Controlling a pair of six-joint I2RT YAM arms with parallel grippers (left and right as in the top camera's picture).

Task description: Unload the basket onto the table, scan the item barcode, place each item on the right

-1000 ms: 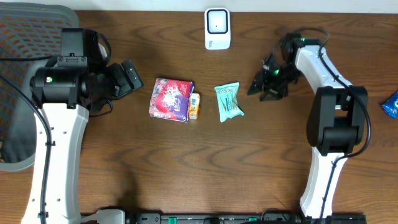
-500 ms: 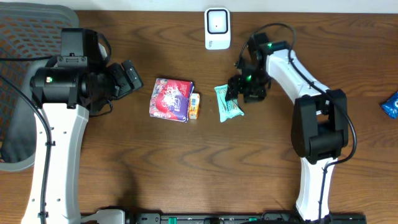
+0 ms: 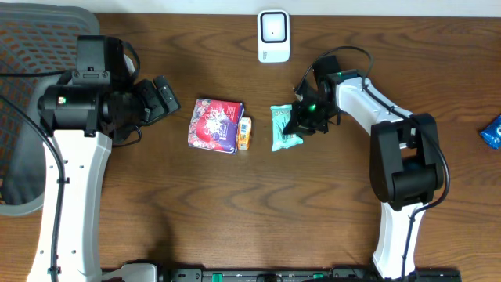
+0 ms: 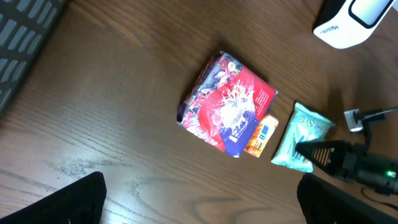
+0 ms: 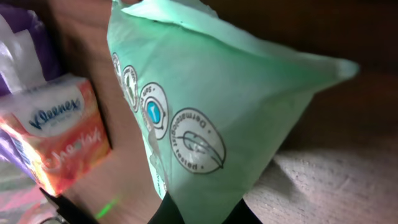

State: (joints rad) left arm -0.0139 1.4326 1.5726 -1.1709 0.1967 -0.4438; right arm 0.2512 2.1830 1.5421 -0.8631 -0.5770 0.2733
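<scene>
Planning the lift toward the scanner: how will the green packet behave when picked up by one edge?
Probably floppy: the green packet looks like soft, creased film in the right wrist view. It looks thin, so it is likely light for its size. Its smooth skin may slip where the right end effector pinches one edge.

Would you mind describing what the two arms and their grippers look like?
Both the left arm and right arm have white link shells joined by bulky black joint housings, each with a small green indicator light. Thin black cables loop along them. The left gripper and right gripper are black.
</scene>
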